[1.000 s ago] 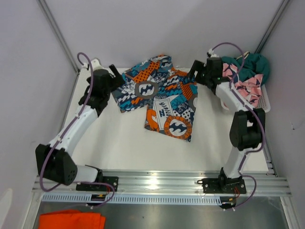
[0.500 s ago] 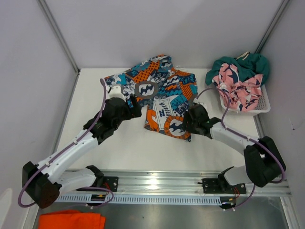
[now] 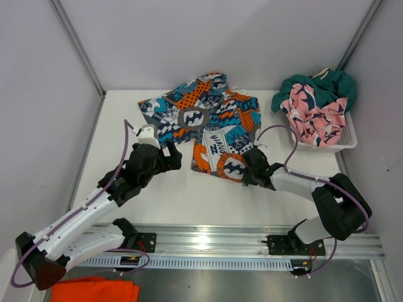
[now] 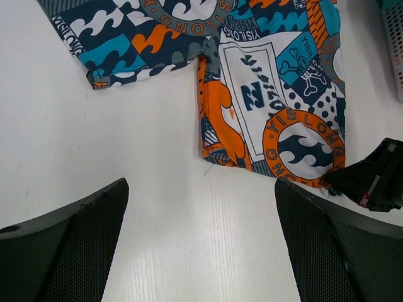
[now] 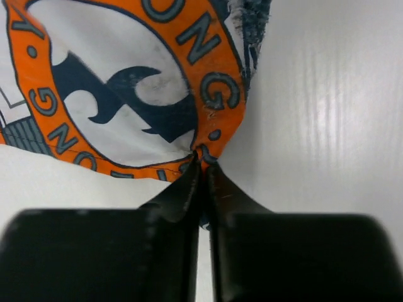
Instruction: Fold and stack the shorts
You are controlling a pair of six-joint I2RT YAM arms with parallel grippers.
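Note:
The blue, orange and white print shorts lie spread flat at the back middle of the table. My right gripper is at their near right hem corner. In the right wrist view its jaws are pressed together on the orange hem of the print shorts. My left gripper hovers wide open just left of the near leg. In the left wrist view its fingers frame bare table below the print shorts. Pink shark shorts and teal shorts are heaped in the basket.
A white mesh basket stands at the back right against the wall. A bright orange cloth lies below the rail at the bottom left. The right gripper's black body shows at the right edge of the left wrist view.
Both arms came from the shorts' far corners down to the near hem. The right gripper's jaws closed on the hem corner. The left gripper stayed open.

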